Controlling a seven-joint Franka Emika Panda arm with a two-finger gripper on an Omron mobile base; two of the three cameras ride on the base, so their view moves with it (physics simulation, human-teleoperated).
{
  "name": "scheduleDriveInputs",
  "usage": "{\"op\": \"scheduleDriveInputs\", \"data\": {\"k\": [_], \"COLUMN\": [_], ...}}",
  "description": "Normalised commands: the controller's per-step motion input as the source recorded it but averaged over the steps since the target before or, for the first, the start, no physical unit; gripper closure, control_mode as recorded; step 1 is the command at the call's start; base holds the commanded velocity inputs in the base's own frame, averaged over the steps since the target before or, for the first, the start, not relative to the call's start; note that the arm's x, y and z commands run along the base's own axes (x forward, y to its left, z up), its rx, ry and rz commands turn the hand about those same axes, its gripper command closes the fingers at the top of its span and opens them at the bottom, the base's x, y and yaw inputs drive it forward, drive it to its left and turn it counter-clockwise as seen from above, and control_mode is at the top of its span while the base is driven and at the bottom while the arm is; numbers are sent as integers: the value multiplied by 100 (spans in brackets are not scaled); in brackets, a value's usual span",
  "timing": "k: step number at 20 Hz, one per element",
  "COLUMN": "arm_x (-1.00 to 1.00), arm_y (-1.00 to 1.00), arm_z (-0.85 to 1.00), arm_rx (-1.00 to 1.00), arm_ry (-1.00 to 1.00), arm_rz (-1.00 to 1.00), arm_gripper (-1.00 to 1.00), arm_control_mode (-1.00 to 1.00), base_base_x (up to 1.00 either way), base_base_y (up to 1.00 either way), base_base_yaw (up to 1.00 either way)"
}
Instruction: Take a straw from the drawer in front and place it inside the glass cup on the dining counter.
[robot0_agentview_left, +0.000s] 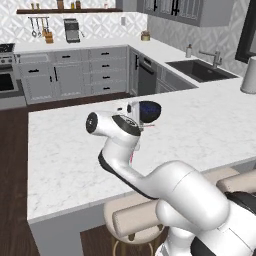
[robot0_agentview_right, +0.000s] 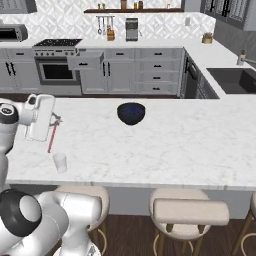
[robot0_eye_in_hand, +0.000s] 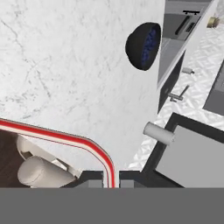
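White marble of the dining counter is spreading wide in the left base view, its near edge running bare above the stools; the arm's elbow is covering much of the hand, the dark blue bowl is sitting just behind it, and a sliver of the red straw is showing below the forearm. Right base view: the gripper is hanging over the counter's left end, fingers pressed together and pinching the straw, which is slanting down above the glass cup standing near the front edge; open marble is lying between cup and bowl, and the drawer is standing pulled out on the far wall. Hand view: the straw is rising from between the fingertips and curving off left.
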Motion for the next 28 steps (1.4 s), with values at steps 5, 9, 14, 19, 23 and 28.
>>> {"op": "scheduleDriveInputs", "data": {"k": [5, 9, 14, 19, 23, 28], "arm_x": [4, 13, 14, 6, 2, 18], "arm_y": [2, 12, 22, 20, 13, 5], "arm_z": [0, -5, -10, -30, -36, -19], "arm_rx": [-11, -4, -5, -9, -11, -8], "arm_ry": [-2, -1, -2, -6, -14, -16], "arm_rz": [0, 0, 0, 0, 0, 0], "arm_gripper": [100, 100, 100, 100, 100, 100], "arm_control_mode": [-100, -100, -100, -100, -100, -100], "base_base_x": [0, 0, 0, 0, 0, 0], "base_base_y": [0, 0, 0, 0, 0, 0], "base_base_yaw": [0, 0, 0, 0, 0, 0]}}
